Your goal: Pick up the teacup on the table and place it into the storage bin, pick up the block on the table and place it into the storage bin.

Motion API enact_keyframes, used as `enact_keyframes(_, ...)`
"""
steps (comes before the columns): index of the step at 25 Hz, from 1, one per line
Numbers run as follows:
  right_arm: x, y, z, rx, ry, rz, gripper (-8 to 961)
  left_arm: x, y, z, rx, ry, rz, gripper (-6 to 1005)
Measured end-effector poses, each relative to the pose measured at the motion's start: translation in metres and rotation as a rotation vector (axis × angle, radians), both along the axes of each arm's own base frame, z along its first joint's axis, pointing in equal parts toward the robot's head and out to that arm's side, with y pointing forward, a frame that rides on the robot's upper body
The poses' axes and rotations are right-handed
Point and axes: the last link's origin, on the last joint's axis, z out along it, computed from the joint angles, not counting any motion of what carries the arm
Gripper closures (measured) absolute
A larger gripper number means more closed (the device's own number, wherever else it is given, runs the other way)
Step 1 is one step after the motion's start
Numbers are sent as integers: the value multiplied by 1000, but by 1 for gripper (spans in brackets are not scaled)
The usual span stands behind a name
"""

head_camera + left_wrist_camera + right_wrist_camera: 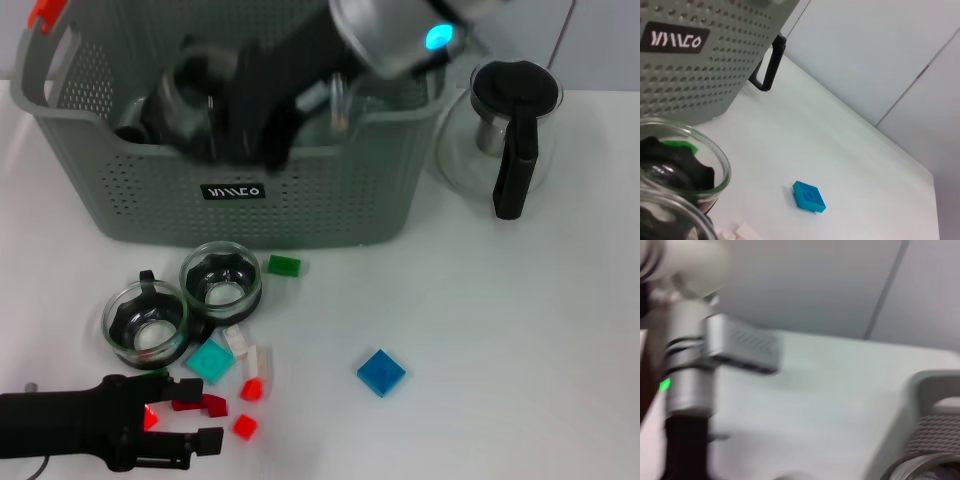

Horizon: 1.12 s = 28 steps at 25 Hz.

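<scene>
Table [520, 350], white, fills the scene you are working over. At the far left stands the storage bin [330, 190], a large grey perforated basket with an orange-red handle tip and a small black label on its near wall. Your right arm reaches across from the upper right, and its right gripper [200, 105] is down inside the bin, blurred; you cannot tell whether its fingers are open or closed, nor whether they carry anything.

Just near the bin's front wall sit two glass teacups, touching each other: one teacup [221, 279] closer to the bin, the other teacup [146, 322] to its left and nearer you. A green block [284, 265] lies beside the first cup, close to the bin wall. Nearer still lies a loose cluster of small pieces: a teal block [210, 361], white blocks [238, 341] and red blocks [245, 427]. A blue block [381, 372] lies alone to the right, well apart from the cluster.

Your left gripper [205, 422] rests low at the near left edge, fingers spread open, pointing right, among the red pieces.

A glass pitcher [500, 130] with a black handle stands to the right of the bin.
</scene>
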Motion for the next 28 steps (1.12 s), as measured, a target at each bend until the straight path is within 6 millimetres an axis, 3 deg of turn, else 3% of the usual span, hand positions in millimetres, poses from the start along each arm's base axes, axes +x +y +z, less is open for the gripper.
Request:
enact_keyframes(7,14,47,10,197,61,-118,901,7,4,-6,-4,-6,-39,94)
enact_keyframes(15,52,92,4,349,62,-294,900,14,10,-8,-13,-7,-67,93)
enact_keyframes(20,72,104,-3,415,51,-343,900,14,12,-8,-12,-4,-70,93)
enact_keyframes(28,94,106,-11,441,33,-408,901,13,12,-9,-10,2,-68,93)
